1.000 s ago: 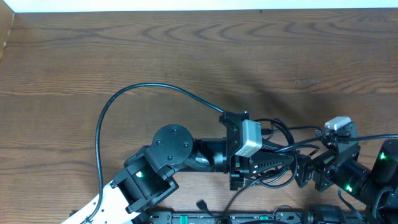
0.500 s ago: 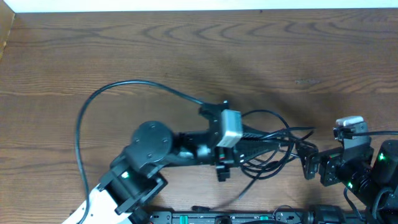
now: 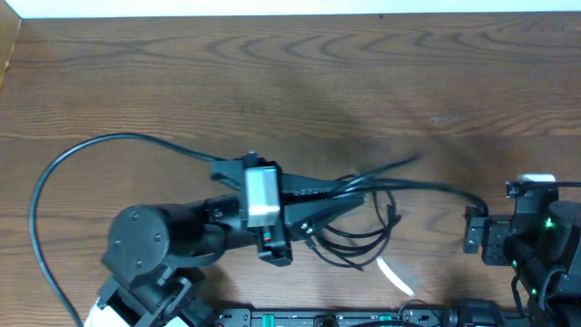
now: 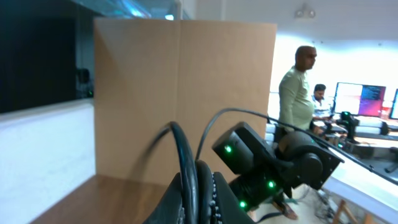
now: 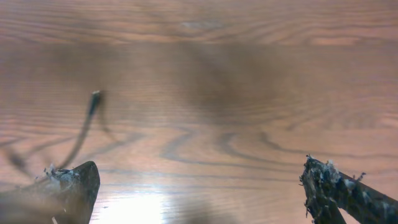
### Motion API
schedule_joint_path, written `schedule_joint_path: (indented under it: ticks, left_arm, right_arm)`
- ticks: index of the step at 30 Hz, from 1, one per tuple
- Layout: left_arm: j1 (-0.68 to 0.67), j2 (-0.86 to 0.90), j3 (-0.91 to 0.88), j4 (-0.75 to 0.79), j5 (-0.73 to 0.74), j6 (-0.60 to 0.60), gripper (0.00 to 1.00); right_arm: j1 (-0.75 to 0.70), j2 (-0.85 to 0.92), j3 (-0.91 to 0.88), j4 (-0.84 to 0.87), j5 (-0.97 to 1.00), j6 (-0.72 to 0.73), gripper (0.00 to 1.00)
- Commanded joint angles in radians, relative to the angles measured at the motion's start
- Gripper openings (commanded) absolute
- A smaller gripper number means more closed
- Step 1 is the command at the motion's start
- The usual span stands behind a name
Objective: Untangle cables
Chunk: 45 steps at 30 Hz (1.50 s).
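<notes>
Leftward since a second ago, the left gripper point(image 3: 338, 193) has carried the cables point(image 3: 390, 218) through the air above the bench point(image 3: 300, 82), its jaws closed on a strand. The right gripper point(image 3: 474, 232) has backed off rightward, jaws wide and empty. Loops hang from the left gripper. Beyond them, strands stretch left-right, one free end pointing up-right.

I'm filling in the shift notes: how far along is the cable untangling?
Done: not much that shows. One strand runs out fairly straight toward the right hand. In hand: the left hand is shut on the cables, while the right hand is open and empty. Left: several loops hang overlapped beside the left hand and need pulling apart.
</notes>
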Motion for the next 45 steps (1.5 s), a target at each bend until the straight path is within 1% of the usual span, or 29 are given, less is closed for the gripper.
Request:
schedule_joint_path:
  ticks: [1,3,6,12,14,16,18,21,27,28,30,33,34,38,42,45]
  left_arm:
    - [0.032,-0.014,0.050,0.014,-0.010,-0.006,0.07]
    - [0.047,-0.014,0.050,-0.006,-0.010,-0.006,0.08]
    - [0.065,-0.014,0.050,-0.043,-0.010,-0.006,0.07]
    - [0.090,-0.013,0.050,-0.111,-0.029,-0.006,0.07]
    - [0.095,-0.012,0.050,-0.145,-0.085,-0.025,0.07]
    - [0.097,-0.010,0.050,-0.186,-0.166,-0.033,0.08]
    - [0.097,-0.009,0.050,-0.220,-0.250,-0.049,0.08]
    - [0.097,0.002,0.050,-0.258,-0.352,-0.050,0.08]
    - [0.097,0.070,0.050,-0.289,-0.476,-0.050,0.09]
    - [0.097,0.085,0.050,-0.298,-0.499,-0.050,0.15]
    - [0.097,0.119,0.050,-0.323,-0.544,-0.050,0.32]
    - [0.097,0.172,0.050,-0.377,-0.597,-0.050,0.83]
    - [0.097,0.188,0.050,-0.397,-0.605,-0.050,0.94]
    - [0.097,0.231,0.050,-0.496,-0.640,-0.056,0.95]
    - [0.097,0.236,0.050,-0.615,-0.740,-0.104,0.96]
    - [0.097,0.226,0.050,-0.700,-0.748,-0.120,0.96]
  right_arm:
    - [-0.003,0.004,-0.009,-0.003,0.073,0.024,0.99]
    - [-0.003,0.003,-0.009,-0.003,0.051,0.024,0.99]
    - [-0.003,0.003,-0.009,0.007,-0.034,0.021,0.99]
    - [-0.003,0.003,-0.009,0.023,-0.216,-0.098,0.99]
    - [-0.003,0.003,-0.009,0.027,-0.304,-0.152,0.99]
    - [-0.003,0.003,-0.009,0.026,-0.417,-0.229,0.99]
    - [-0.003,0.003,-0.009,0.026,-0.494,-0.273,0.99]
    - [-0.003,0.003,-0.009,0.026,-0.520,-0.283,0.99]
    - [-0.003,0.003,-0.009,0.023,-0.520,-0.283,0.99]
    - [-0.003,0.003,-0.009,0.023,-0.520,-0.283,0.99]
    - [-0.003,0.003,-0.009,0.023,-0.520,-0.283,0.99]
    - [-0.003,0.003,-0.009,0.021,-0.520,-0.283,0.99]
    - [-0.003,0.003,-0.009,0.021,-0.520,-0.283,0.99]
    - [-0.003,0.003,-0.009,0.020,-0.519,-0.283,0.99]
    - [-0.003,0.003,-0.009,0.020,-0.519,-0.283,0.99]
    - [-0.003,0.003,-0.009,0.020,-0.520,-0.283,0.99]
